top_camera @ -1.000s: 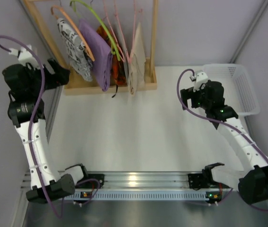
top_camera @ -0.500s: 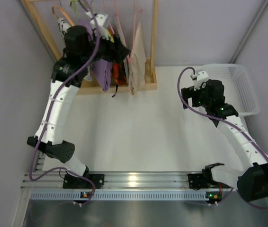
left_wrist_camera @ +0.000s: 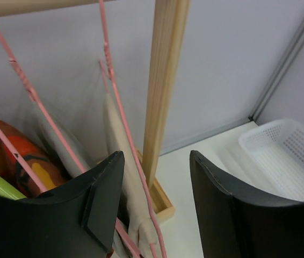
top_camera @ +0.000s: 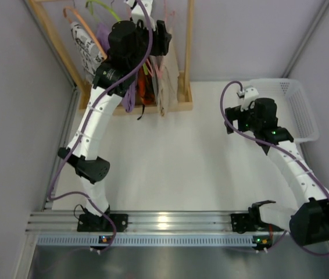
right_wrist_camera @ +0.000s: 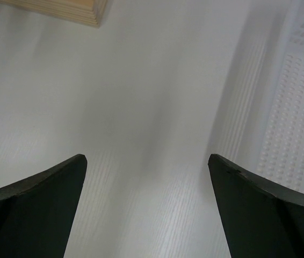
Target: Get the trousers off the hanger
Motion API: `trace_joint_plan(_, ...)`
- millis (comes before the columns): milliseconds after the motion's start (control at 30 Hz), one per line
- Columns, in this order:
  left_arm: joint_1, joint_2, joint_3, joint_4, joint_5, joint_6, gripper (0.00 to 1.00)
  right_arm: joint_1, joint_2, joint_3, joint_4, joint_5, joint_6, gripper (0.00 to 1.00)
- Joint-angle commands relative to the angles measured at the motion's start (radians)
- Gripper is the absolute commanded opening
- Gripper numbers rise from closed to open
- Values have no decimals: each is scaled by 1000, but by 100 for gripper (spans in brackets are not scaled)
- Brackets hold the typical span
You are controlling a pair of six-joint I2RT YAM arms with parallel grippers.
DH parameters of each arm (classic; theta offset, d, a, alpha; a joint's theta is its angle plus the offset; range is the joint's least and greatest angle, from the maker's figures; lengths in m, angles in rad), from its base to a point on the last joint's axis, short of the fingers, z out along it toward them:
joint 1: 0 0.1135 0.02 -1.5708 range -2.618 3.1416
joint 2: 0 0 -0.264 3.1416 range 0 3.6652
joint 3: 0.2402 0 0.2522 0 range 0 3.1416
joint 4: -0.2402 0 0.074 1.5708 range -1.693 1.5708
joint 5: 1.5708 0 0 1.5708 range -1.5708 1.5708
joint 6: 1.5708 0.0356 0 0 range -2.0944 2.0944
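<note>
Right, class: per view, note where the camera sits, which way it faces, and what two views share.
Top external: above and behind, looking down at the table; both arms show.
Left wrist: up at the rack, facing trousers and hanger; left gripper shows.
Right wrist: over the table, facing down; right gripper shows.
Shared: all three show the basket.
</note>
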Motion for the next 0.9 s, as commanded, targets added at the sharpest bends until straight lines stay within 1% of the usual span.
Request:
trace_joint_plan(0,-11,22,41,114,-133,-2,58,-9,-1,36,19,-14,7,99)
trace_joint_plan(100,-11,41,33,121,-153,12,58,-10,-4,23,26,-15,7,99)
trace_joint_plan(300,-13,73,1,157,-148,20,60,-12,-4,15,32,-17,9,99)
trace_joint_plan(467,-13,125,1,173,-179,30,60,-18,-13,4,36,-20,10,99)
trace_joint_plan(700,-11,182,2,194,-267,47,60,-24,-21,-11,41,-28,12,99)
trace_joint_plan(867,-13,207,2,206,-274,58,58,-29,-19,-16,44,-34,12,99)
